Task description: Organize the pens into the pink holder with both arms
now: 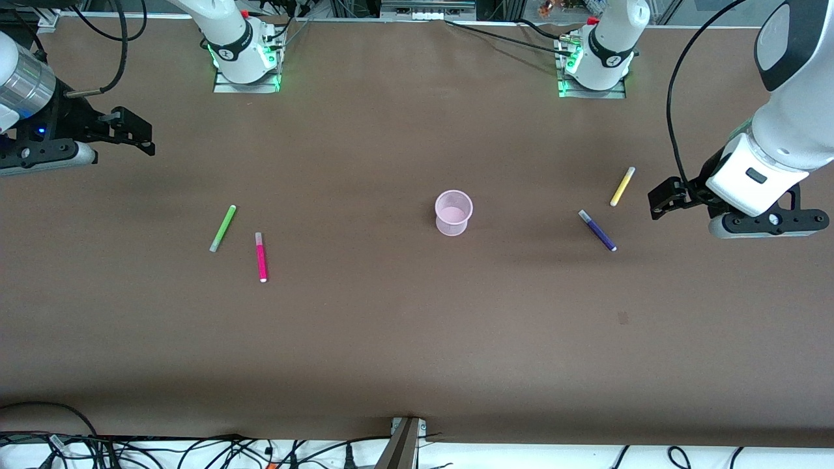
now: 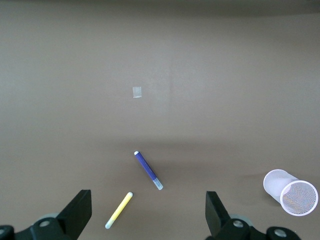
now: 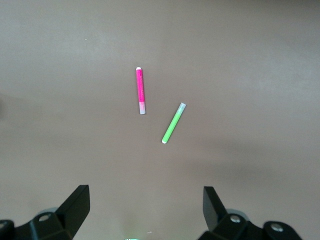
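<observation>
The pink holder (image 1: 453, 212) stands upright mid-table with nothing in it; it also shows in the left wrist view (image 2: 290, 192). A yellow pen (image 1: 622, 186) (image 2: 119, 210) and a purple pen (image 1: 597, 230) (image 2: 148, 170) lie toward the left arm's end. My left gripper (image 1: 664, 198) (image 2: 148, 201) hangs open over the table beside them, holding nothing. A green pen (image 1: 223, 228) (image 3: 173, 123) and a magenta pen (image 1: 261, 257) (image 3: 141, 91) lie toward the right arm's end. My right gripper (image 1: 142, 135) (image 3: 145, 195) hangs open over that end, apart from both pens.
The brown table (image 1: 417, 339) carries a small pale square mark (image 1: 623, 317) (image 2: 137, 92), nearer the front camera than the purple pen. Both arm bases (image 1: 244, 58) (image 1: 596, 65) stand along the table's robot edge. Cables (image 1: 195, 449) run along the camera-side edge.
</observation>
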Controlling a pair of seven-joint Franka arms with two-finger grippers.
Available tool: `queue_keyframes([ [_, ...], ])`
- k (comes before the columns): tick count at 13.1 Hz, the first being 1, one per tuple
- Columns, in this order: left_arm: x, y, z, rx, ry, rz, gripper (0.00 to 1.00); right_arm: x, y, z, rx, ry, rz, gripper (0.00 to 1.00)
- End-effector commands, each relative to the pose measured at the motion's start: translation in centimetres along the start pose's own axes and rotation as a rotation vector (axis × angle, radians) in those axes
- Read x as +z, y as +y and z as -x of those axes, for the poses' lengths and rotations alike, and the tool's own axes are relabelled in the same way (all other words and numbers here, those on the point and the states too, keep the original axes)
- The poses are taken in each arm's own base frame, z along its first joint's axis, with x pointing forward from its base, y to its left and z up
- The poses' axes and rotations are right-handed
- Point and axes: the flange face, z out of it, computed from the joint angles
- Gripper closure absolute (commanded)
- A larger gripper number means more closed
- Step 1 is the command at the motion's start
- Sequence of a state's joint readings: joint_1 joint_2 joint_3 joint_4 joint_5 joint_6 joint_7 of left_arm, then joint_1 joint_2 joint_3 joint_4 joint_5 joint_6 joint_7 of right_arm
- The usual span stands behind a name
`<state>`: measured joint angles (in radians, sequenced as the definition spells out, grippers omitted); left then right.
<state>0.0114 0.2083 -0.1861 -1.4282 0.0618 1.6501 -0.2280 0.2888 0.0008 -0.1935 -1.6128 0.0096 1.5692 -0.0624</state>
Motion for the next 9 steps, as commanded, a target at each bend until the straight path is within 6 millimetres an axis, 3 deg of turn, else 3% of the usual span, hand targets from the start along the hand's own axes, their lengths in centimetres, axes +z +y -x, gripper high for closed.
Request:
queue_keyframes([
  [1,-0.5,0.3,0.1,-0.006,-0.007,0.018,0.0,0.1,0.2,1.7,0.015,0.03,0.018,0.0],
  [6,-0.5,0.3,0.1,-0.006,-0.007,0.017,0.0,-0.3,0.7,0.4,0.012,0.061,0.028,0.0],
  [9,-0.8,0.6,0.3,0.0,-0.002,0.018,0.0,-0.6,-0.1,-0.4,0.01,0.06,0.03,0.0],
])
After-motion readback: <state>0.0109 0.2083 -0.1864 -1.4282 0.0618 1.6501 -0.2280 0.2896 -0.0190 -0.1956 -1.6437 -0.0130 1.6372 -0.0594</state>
